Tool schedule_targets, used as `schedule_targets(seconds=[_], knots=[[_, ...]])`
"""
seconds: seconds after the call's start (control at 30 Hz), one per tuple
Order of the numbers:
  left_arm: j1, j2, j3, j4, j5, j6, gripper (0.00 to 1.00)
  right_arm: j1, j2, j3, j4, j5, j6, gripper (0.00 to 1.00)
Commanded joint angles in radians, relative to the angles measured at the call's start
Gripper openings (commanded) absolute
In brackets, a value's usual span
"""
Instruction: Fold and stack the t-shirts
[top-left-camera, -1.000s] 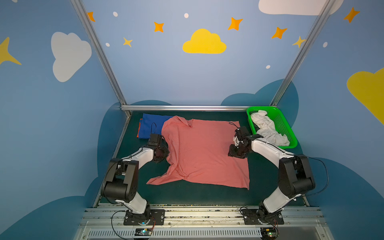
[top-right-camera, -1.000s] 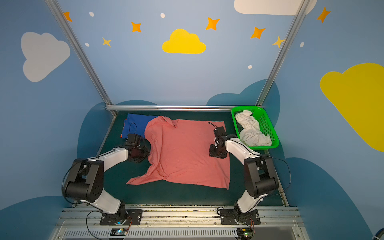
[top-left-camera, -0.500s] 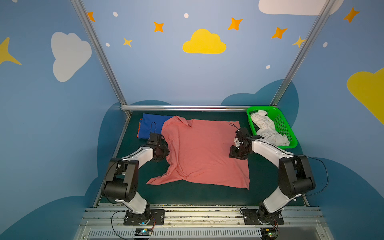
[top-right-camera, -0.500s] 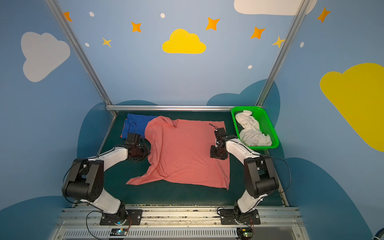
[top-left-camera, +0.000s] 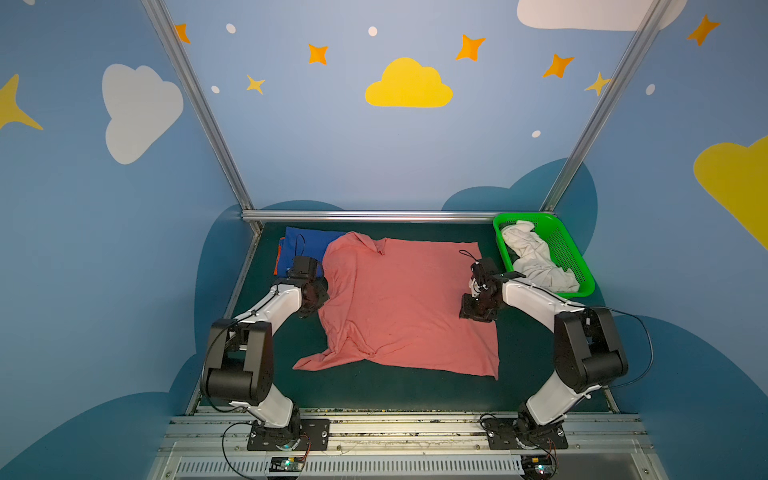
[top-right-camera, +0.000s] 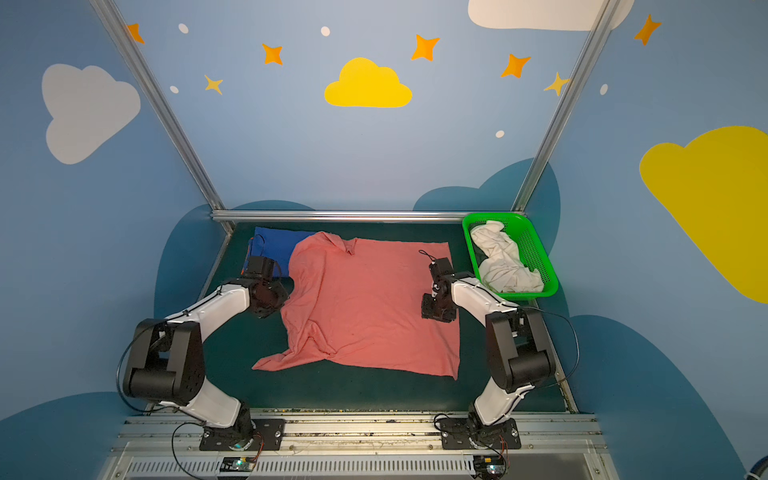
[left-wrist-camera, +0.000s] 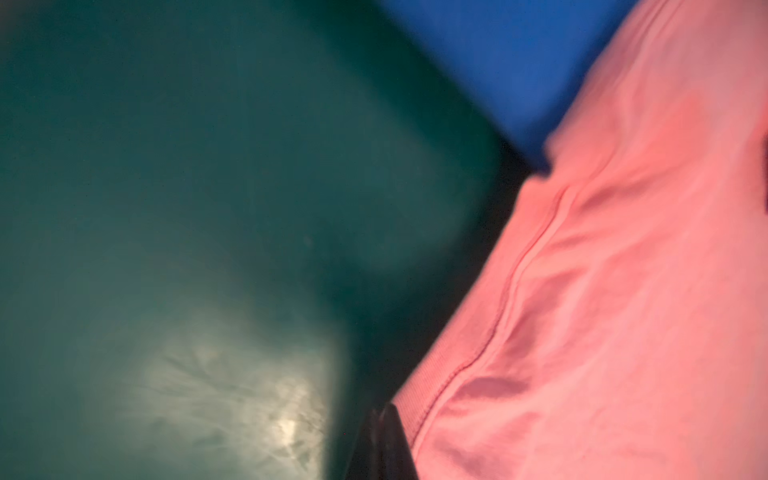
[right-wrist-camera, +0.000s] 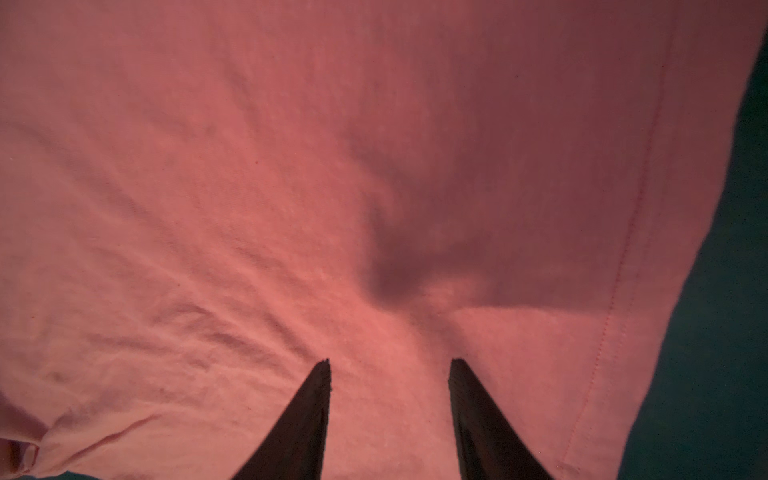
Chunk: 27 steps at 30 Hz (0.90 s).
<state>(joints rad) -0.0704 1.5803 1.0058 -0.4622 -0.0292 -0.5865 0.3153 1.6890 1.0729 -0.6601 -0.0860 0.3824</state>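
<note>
A salmon-pink t-shirt (top-left-camera: 399, 303) (top-right-camera: 361, 303) lies spread on the dark green table, its far left corner over a folded royal blue t-shirt (top-left-camera: 307, 245) (top-right-camera: 278, 245). An orange edge (top-left-camera: 277, 259) peeks out under the blue one. A crumpled white t-shirt (top-left-camera: 536, 257) (top-right-camera: 503, 259) fills the basket. My left gripper (top-left-camera: 322, 291) (left-wrist-camera: 386, 436) is shut at the pink shirt's left edge. The ribbed hem (left-wrist-camera: 419, 399) lies against its fingertips, and no cloth shows between them. My right gripper (top-left-camera: 473, 309) (right-wrist-camera: 390, 368) stands open, fingertips down on the pink shirt near its right hem.
The green mesh basket (top-left-camera: 582, 291) (top-right-camera: 536, 296) sits at the back right corner. A metal rail (top-left-camera: 374, 216) runs along the back edge. Blue walls close in both sides, and both arm bases stand at the front.
My left arm has shifted a little, and the pink shirt's left edge with it.
</note>
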Motion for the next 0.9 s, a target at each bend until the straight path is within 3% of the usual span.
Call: schedule_targets(seconds=[0.0, 0.37, 0.67, 0.87], knots=[[0.007, -0.017, 0.066, -0.112, -0.152, 0.082, 0.05, -0.004, 0.032, 0.003, -0.021, 0.033, -0.002, 0.48], [0.013, 0.070, 0.193, -0.184, -0.379, 0.212, 0.05, -0.007, 0.117, 0.060, -0.057, 0.095, -0.023, 0.48], [0.024, 0.184, 0.306, -0.162, -0.428, 0.300, 0.05, -0.016, 0.207, 0.145, -0.103, 0.151, -0.035, 0.48], [0.028, 0.234, 0.284, -0.231, -0.460, 0.290, 0.08, -0.041, 0.255, 0.192, -0.138, 0.195, -0.032, 0.47]])
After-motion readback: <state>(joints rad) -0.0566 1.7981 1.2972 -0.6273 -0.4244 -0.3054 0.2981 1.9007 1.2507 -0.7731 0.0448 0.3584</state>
